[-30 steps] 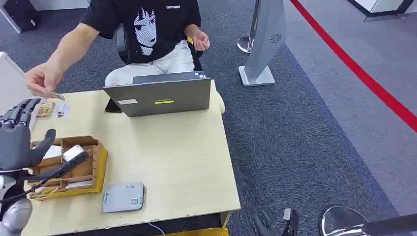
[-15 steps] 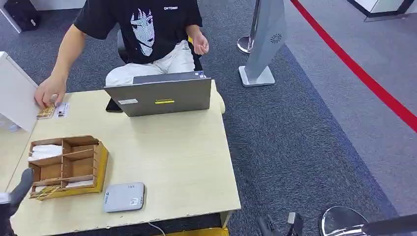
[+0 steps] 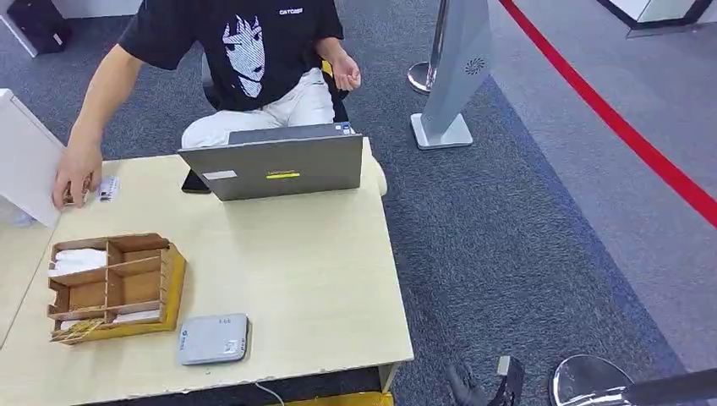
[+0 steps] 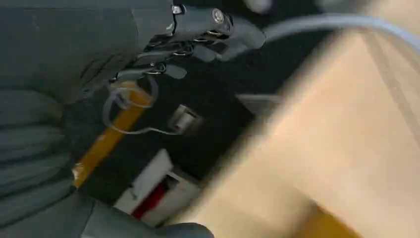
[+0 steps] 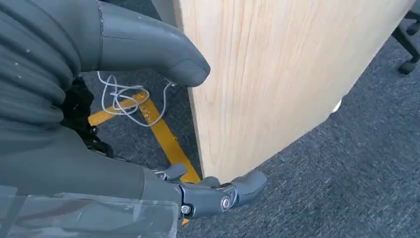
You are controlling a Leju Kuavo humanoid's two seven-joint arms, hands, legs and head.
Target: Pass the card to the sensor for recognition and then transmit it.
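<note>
While hanging low beside the surface point(image 5: 257, 74), holding nothing in right hand point(image 5: 74, 148), with fingers point(image 5: 233, 193) wide and apart from thumb. Likewise empty in left hand point(image 4: 74, 74) near the surface edge, with fingers point(image 4: 218, 22) stretched out; blurred there. Card point(image 3: 107, 188) lying at far left corner of surface, just beside person's hand point(image 3: 78, 173), well apart from sensor point(image 3: 213, 338) at near edge. Box point(image 3: 114, 283) just beside sensor, laptop point(image 3: 279, 165) at far side.

Pale wooden table point(image 3: 321, 279) on grey carpet point(image 3: 524, 228), probably office flooring.
</note>
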